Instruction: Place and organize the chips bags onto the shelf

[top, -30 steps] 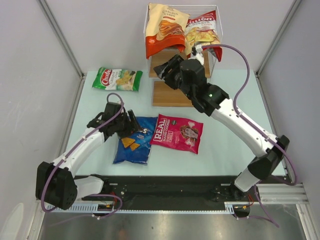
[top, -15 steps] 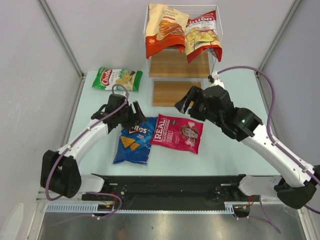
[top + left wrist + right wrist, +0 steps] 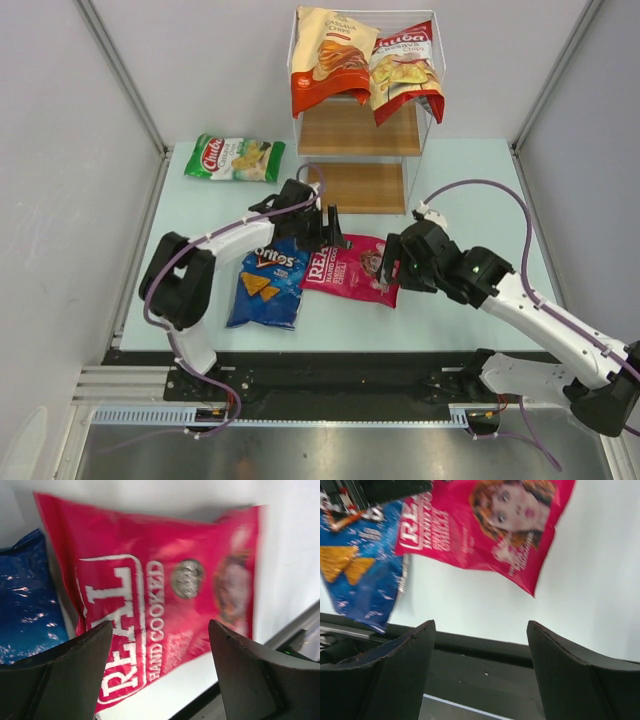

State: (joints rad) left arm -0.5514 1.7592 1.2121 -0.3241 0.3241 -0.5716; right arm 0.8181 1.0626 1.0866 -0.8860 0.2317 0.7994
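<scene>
Pink Real bag point(image 3: 352, 268) flat just in front of the shelf point(image 3: 355, 186), edge to edge with the blue Doritos bag point(image 3: 268, 284), left gripper point(image 3: 327, 228) and right gripper point(image 3: 393, 263) at either side, both spread wide, nothing held. Risk, probably, of a collision over one bag, or of slick film slipping from a shallow pinch. Glossy crinkled foil pillows; pale wooden boards in thin white wire, orange-and-cream bag point(image 3: 325, 55) and red Chuba bag point(image 3: 405, 72) leaning on top.
</scene>
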